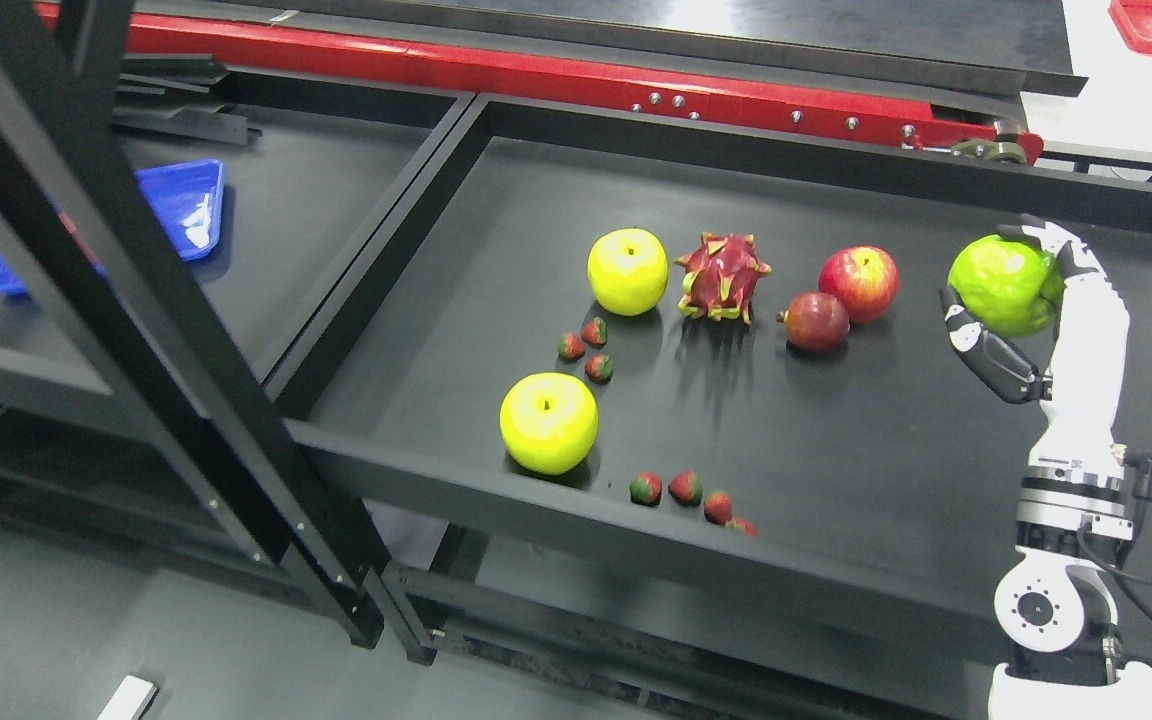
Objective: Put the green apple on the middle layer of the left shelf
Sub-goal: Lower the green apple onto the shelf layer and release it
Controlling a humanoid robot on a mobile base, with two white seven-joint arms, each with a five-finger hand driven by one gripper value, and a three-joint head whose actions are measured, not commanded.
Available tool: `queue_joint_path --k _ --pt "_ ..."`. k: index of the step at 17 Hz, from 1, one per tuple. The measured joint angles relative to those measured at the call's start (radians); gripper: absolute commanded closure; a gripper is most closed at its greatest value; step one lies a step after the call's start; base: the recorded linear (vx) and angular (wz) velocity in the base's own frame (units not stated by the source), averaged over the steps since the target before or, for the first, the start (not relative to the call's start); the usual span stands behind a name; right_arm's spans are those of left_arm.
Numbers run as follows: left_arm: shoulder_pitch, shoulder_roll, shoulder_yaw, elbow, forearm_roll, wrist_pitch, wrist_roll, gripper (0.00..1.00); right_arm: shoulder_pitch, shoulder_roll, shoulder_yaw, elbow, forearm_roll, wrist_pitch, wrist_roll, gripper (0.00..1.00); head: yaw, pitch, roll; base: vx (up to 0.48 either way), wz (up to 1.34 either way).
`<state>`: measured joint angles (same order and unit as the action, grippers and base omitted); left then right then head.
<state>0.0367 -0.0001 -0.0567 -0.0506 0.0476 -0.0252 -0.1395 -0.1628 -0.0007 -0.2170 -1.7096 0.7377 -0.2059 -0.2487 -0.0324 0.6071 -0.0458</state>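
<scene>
My right hand [1021, 300] is raised at the right edge of the black shelf tray [836, 440], its white and black fingers curled around a green apple [1001, 283]. The apple looks lifted off the tray surface. The left shelf [266, 200] lies to the left, behind a slanted black post. The left arm does not show.
On the tray lie two yellow-green apples [628, 270] [548, 422], a dragon fruit [722, 277], a red apple [858, 283], a dark red fruit [816, 321] and several small strawberries [684, 488]. A blue tray [186, 205] sits on the left shelf. A black post [136, 290] crosses the foreground.
</scene>
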Motion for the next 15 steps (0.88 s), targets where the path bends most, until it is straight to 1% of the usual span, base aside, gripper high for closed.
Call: queue_joint_path --k 3,5,7,9,11,14,15 --pt "0.0 0.0 0.0 0.0 0.0 0.0 0.0 0.0 0.002 0.0 0.0 0.0 0.0 0.003 0.007 1.0 0.0 0.0 0.0 0.229 -0.16" --pt "0.0 0.0 0.0 0.0 0.0 0.0 0.0 0.0 0.012 0.0 0.004 0.001 0.002 0.005 0.039 1.0 0.0 0.0 0.0 0.155 -0.15" --pt "0.0 0.0 0.0 0.0 0.0 0.0 0.001 0.0 0.036 0.0 0.021 0.002 0.003 0.006 0.137 1.0 0.0 0.0 0.0 0.176 -0.14" --pt "0.0 0.0 0.0 0.0 0.0 0.0 0.001 0.0 0.075 0.0 0.056 0.003 0.006 -0.021 0.249 1.0 0.0 0.0 0.0 0.122 -0.13" --pt "0.0 0.0 0.0 0.0 0.0 0.0 0.001 0.0 0.102 0.001 0.089 0.004 0.023 -0.032 0.298 1.0 0.0 0.0 0.0 0.1 -0.07" --pt "0.0 0.0 0.0 0.0 0.0 0.0 0.001 0.0 0.129 0.001 0.143 0.009 0.066 -0.037 0.328 0.98 0.0 0.0 0.0 0.059 -0.06" --pt "0.0 0.0 0.0 0.0 0.0 0.0 0.001 0.0 0.135 0.001 0.156 0.01 0.076 -0.038 0.334 0.65 0.0 0.0 0.0 0.017 0.0"
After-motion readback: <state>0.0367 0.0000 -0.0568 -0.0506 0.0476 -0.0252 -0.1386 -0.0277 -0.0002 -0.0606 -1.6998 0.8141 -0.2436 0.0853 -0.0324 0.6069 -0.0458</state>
